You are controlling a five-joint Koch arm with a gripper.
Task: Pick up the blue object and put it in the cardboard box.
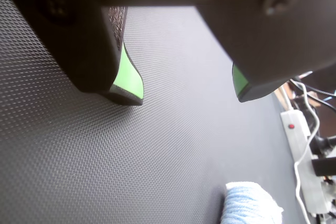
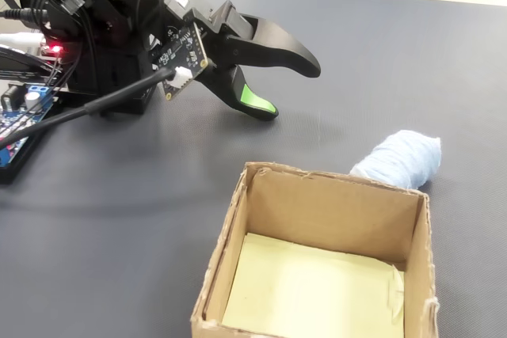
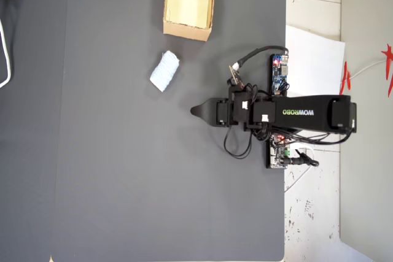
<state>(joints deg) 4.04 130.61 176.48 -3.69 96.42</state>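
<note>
Here, in the wrist view, the end effector (image 1: 190,99) is seen released, its two green-padded jaws spread with only bare dark mat between them. The blue object (image 1: 251,203) lies at the lower right edge, near but untouched. A white power strip (image 1: 296,135) with loose cables is seen beyond the mat's right border.

In the fixed view, the end effector (image 2: 297,89) hangs low over the counter (image 2: 412,61), nothing held. The blue object (image 2: 400,158) rests just behind the far right corner of the cardboard box (image 2: 261,203), with a clear strip of mat between it and the wall. A grasp could be spoiled by that closeness: a jaw may catch the cardboard rim and shove the box, or the soft lump may be pushed aside rather than pinched.

In the overhead view, the end effector (image 3: 199,111) points left, well apart from the blue object (image 3: 164,71), which lies just below the cardboard box (image 3: 187,30). The counter is covered by a dark, finely textured mat; pale flooring, a white sheet (image 3: 314,59) and circuit boards (image 3: 280,73) are seen at the right.
</note>
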